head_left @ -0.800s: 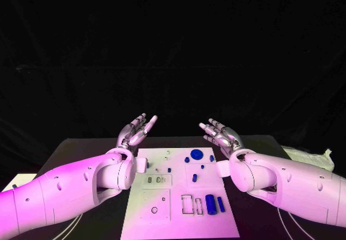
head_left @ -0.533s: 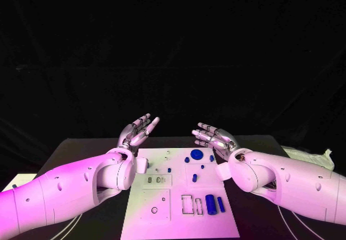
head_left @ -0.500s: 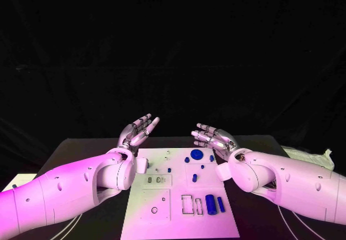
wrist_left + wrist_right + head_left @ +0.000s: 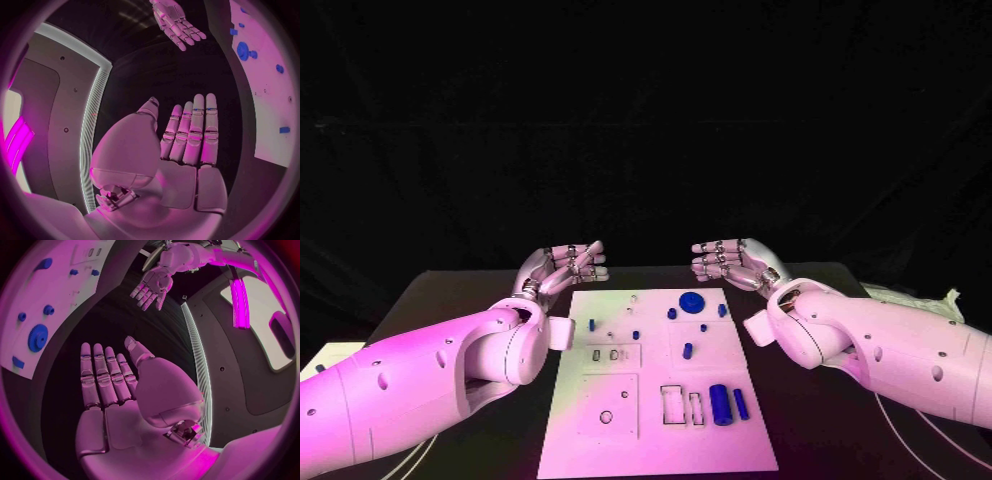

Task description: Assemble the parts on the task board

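Observation:
The white task board lies in the middle of the table. On it are a blue gear, several small blue pegs such as one mid-board, and a long blue cylinder beside a slim blue bar. My left hand hovers beyond the board's far left corner, open and empty. My right hand hovers beyond the far right corner, open and empty. The left wrist view shows my left hand flat, with the board and gear beside it. The right wrist view shows my right hand, the board and gear.
Empty rectangular slots and a round hole mark the board's near half. A crumpled white cloth lies at the table's right edge. Black table surface lies on either side of the board.
Both hands have turned from upright, fingers up, to fingertips pointing inward at each other above the board's far edge. The parts have not moved.

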